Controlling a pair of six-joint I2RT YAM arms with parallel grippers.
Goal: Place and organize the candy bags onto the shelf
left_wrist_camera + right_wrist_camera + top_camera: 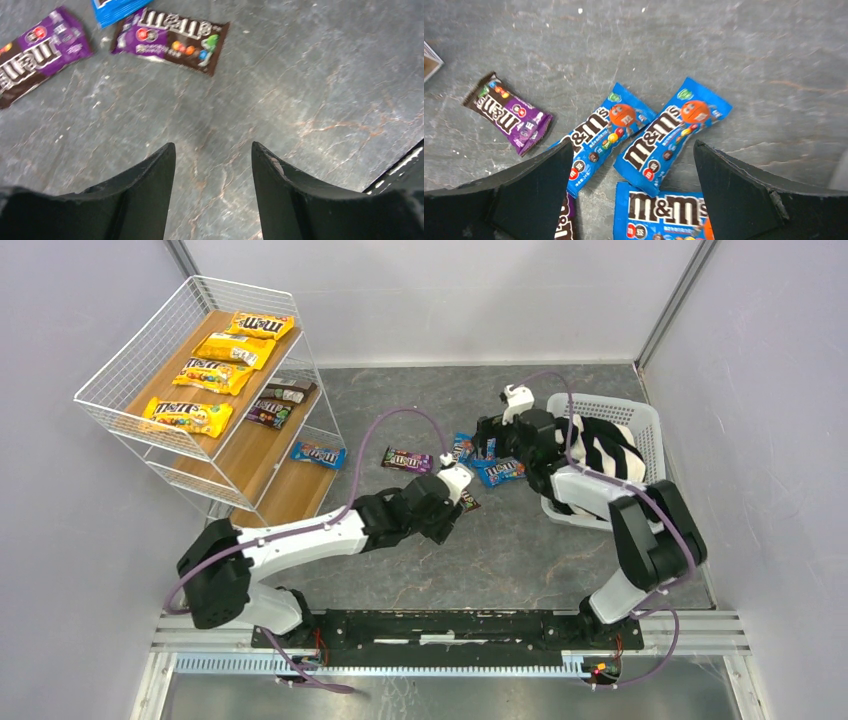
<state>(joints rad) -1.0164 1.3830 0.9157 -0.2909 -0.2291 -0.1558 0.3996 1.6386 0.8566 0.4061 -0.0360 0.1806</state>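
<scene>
1. Nearest, the left claw (212,150) hangs spread and empty over the bare grey table (300,75). A purple packet (170,40) lies flat just beyond its tips.
2. Farther and to the right, the right claw (633,150) is spread wide above three blue packets (674,132). They lie flat, with their edges touching or overlapping.
3. The packets look light, thin and floppy, with slick film and loose sweets inside. Lying flat, they offer little to pinch. A crimped end seam, or a squeeze across the narrow width, seems the safest hold. Overlapping neighbours may lift together.
4. At the right stands a white basket (640,415) holding a striped cloth (605,445).
5. At the far left, the shelf (140,350) carries four yellow packets (188,416) on its top board. Dark packets (272,412) lie on the middle board and one blue packet (318,453) on the lowest.
</scene>
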